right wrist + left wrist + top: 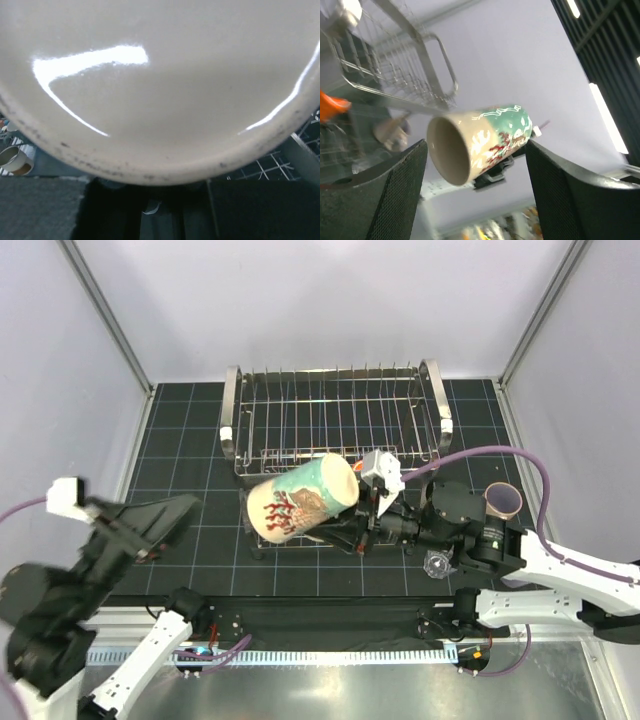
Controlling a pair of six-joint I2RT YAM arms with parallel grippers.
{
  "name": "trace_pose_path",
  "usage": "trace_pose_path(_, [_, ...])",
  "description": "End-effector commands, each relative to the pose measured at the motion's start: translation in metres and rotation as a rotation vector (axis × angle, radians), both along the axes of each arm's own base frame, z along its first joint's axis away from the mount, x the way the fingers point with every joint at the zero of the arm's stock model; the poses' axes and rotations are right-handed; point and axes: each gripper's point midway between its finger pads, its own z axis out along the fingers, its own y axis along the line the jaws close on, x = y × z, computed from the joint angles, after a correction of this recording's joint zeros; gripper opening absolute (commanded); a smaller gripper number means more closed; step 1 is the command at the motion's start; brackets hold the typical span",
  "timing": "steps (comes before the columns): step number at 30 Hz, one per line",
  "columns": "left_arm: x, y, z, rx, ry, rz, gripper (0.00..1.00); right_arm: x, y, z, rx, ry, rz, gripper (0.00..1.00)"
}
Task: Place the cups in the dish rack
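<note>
Right gripper point(363, 516) is clamped on the cream mug point(300, 498), which is held on its side off the black grid mat point(180, 440); teal and red print faces up, mouth points away from the right fingers toward the left arm. In the right wrist view the mug's glossy cream surface point(160, 75) fills the frame just ahead of the right gripper point(150, 202); the exact grip point is hidden. Dish rack point(335, 420) is just beyond the mug, on the far side of the right fingers. Lavender tumbler point(502, 499) stands upright behind the right fingers beside the wrist, and the clear glass tumbler point(437, 563) sits near it under the arm.

Left gripper point(175, 525) is spread wide and holds nothing, well apart from the mug. In the left wrist view the mug point(480, 142) shows in the gap of the left gripper point(475, 145), mouth toward the camera, with the rack point(405, 70) beyond the left finger point(385, 195) and an orange cup point(332, 107) blurred next to it
</note>
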Motion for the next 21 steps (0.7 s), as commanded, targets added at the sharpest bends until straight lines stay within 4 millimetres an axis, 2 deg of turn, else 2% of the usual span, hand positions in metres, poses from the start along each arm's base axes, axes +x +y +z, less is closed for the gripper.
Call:
trace_pose_path(1, [-0.005, 0.061, -0.029, 0.331, -0.038, 0.325, 0.77, -0.011, -0.02, -0.002, 0.01, 0.03, 0.013, 0.04])
trace_pose_path(3, [-0.014, 0.085, -0.042, 0.407, -0.041, 0.415, 0.78, -0.014, -0.025, -0.019, -0.021, 0.066, 0.017, 0.04])
trace_pose_path(4, [-0.013, 0.096, -0.048, 0.42, -0.025, 0.473, 0.78, -0.014, -0.023, -0.042, -0.061, 0.088, 0.018, 0.04])
trace_pose_path(5, [-0.012, 0.101, -0.056, 0.433, -0.012, 0.496, 0.78, -0.017, -0.022, -0.051, -0.067, 0.101, 0.029, 0.04])
trace_pose_path(6, [-0.012, 0.104, -0.07, 0.446, 0.001, 0.507, 0.77, -0.018, -0.021, -0.059, -0.071, 0.123, 0.032, 0.04])
trace_pose_path(7, [-0.009, 0.104, -0.08, 0.456, 0.022, 0.513, 0.78, -0.019, -0.02, -0.081, -0.1, 0.148, 0.034, 0.04])
trace_pose_path(9, [-0.003, 0.101, -0.096, 0.469, 0.05, 0.506, 0.78, -0.019, -0.016, -0.091, -0.085, 0.177, 0.033, 0.04])
trace_pose_path(10, [0.006, 0.096, -0.112, 0.492, 0.082, 0.492, 0.78, -0.019, -0.014, -0.113, -0.12, 0.195, 0.031, 0.04])
trace_pose_path(11, [0.01, 0.093, -0.12, 0.509, 0.101, 0.481, 0.79, -0.018, -0.011, -0.111, -0.089, 0.194, 0.034, 0.04])
trace_pose_path(13, [0.021, 0.086, -0.138, 0.558, 0.138, 0.464, 0.79, -0.014, -0.005, -0.128, -0.091, 0.216, 0.016, 0.04])
trace_pose_path(16, [0.032, 0.083, -0.152, 0.607, 0.163, 0.459, 0.8, -0.002, 0.002, -0.149, -0.118, 0.238, -0.045, 0.04])
trace_pose_path(18, [0.039, 0.086, -0.162, 0.644, 0.181, 0.485, 0.8, 0.002, 0.005, -0.158, -0.129, 0.245, -0.065, 0.04])
trace_pose_path(21, [0.047, 0.095, -0.171, 0.683, 0.189, 0.54, 0.8, 0.021, 0.006, -0.167, -0.109, 0.259, -0.152, 0.04])
